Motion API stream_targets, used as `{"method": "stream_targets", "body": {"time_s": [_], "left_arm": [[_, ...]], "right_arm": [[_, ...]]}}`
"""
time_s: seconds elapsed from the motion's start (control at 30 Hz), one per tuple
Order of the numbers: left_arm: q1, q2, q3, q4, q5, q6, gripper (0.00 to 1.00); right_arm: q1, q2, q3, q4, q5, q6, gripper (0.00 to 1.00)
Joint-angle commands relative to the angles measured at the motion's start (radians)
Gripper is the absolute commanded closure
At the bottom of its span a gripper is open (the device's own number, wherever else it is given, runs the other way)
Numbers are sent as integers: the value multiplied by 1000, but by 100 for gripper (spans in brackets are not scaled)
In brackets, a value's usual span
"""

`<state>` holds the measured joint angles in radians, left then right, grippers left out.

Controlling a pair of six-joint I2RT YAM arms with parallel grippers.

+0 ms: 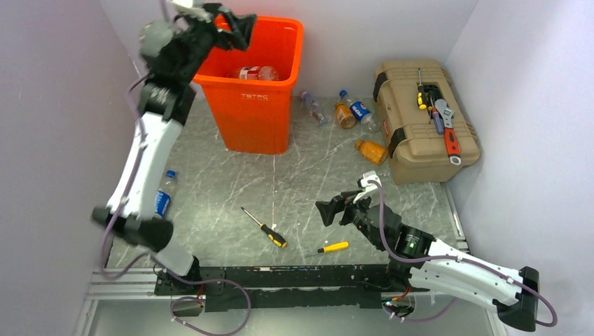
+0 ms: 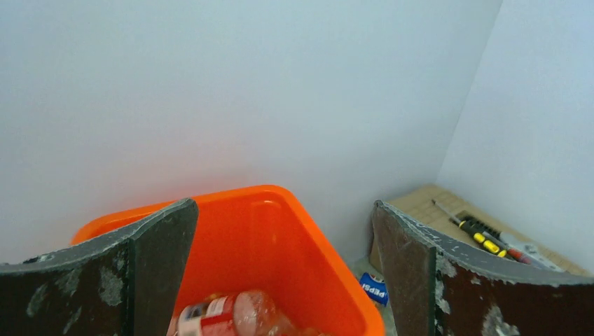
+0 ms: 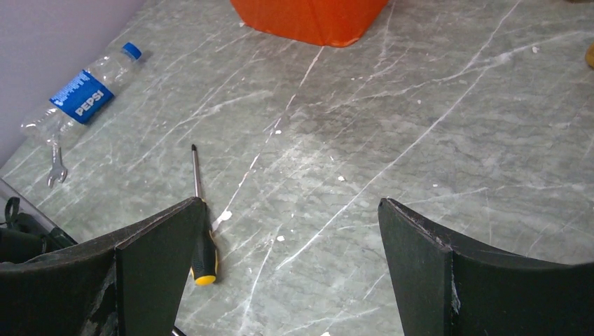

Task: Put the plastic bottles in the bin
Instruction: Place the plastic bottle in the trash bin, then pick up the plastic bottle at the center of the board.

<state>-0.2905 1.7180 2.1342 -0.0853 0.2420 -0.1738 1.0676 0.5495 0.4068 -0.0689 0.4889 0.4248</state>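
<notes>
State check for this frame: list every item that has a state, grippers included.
Left gripper: open, empty, above the bin.
Right gripper: open, empty, low over the table.
Bin: upright, a red-labelled bottle inside.
Toolbox: lid shut, tools lying on top.
Near Pepsi bottle: on its side, capped, outside the bin.
Four bottles by the toolbox: lying on the table, outside the bin.

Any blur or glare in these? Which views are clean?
Top external: even light, left gripper looks slightly soft above the bin. Left wrist: flat light, no glare. Right wrist: table sharp, Pepsi bottle label legible, no hotspots.
</notes>
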Motion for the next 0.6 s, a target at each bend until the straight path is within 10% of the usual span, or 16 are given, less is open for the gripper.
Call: {"method": "stream_targets", "body": {"time_s": [0.0,0.37,0.57], "left_arm": [[-13,-320,-246,-2,-211,-43,0],[-9,-683,-857,-681,-915,-15,0],[153,-632,-1062,-741,-757,-60,1]], "right_arm": [[0,-6,43,9,9,32,0],[0,121,69,37,-52,26,0],[-1,211,75,100,-66,20,0]]}}
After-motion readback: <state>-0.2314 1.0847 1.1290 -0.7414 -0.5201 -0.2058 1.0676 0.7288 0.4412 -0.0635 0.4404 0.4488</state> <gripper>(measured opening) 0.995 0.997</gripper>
